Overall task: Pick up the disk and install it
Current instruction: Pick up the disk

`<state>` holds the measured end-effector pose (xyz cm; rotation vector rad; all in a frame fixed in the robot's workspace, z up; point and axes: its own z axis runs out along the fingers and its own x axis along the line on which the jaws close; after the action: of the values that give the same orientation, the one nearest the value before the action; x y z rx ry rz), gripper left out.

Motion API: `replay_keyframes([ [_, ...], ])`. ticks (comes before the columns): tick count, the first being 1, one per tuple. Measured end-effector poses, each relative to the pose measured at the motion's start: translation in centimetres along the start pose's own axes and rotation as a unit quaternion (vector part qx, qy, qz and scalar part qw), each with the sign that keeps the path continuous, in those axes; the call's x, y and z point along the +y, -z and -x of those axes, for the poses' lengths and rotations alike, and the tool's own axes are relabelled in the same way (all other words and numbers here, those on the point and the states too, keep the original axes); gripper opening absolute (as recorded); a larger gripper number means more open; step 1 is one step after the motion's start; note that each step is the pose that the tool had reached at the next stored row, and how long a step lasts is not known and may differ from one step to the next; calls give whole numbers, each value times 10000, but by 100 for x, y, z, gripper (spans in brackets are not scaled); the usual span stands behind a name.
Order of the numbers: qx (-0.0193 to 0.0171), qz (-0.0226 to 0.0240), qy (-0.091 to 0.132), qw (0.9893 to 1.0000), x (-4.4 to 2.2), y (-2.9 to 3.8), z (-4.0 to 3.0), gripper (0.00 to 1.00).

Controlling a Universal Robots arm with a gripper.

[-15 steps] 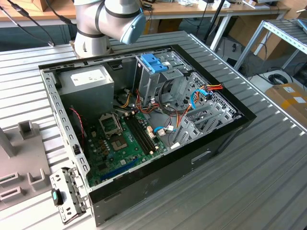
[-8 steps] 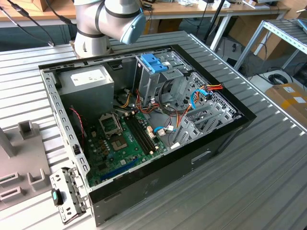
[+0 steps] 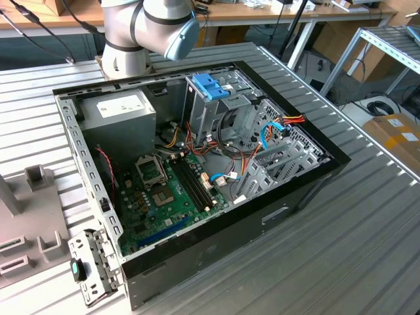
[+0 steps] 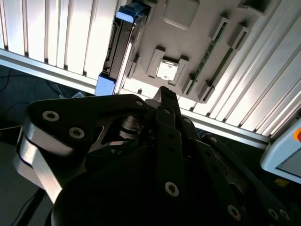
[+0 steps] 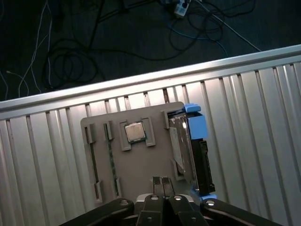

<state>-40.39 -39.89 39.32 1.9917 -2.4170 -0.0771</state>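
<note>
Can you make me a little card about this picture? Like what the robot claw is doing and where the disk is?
Claw: shut, holding nothing, hovering over the grey tray
Disk: standing on edge in a slot of the grey tray, with blue rails on it, not picked up yet
Also in the tray: a square chip
Computer case: lid off, sitting on the ribbed table
Job so far: disk not yet in the case
</note>
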Motion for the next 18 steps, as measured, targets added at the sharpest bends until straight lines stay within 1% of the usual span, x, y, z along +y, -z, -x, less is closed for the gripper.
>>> replay_keyframes([
  [3, 6, 3, 130, 9999, 0, 0, 0, 11],
  [4, 9, 5, 200, 9998, 0, 0, 0, 11],
  [9, 17, 9, 383, 9993, 0, 0, 0, 11],
  [15, 17, 10, 396, 9992, 0, 0, 0, 11],
  [16, 17, 10, 397, 9992, 0, 0, 0, 11],
  [17, 17, 10, 399, 9992, 0, 0, 0, 17],
  [18, 18, 10, 400, 9992, 0, 0, 0, 17],
])
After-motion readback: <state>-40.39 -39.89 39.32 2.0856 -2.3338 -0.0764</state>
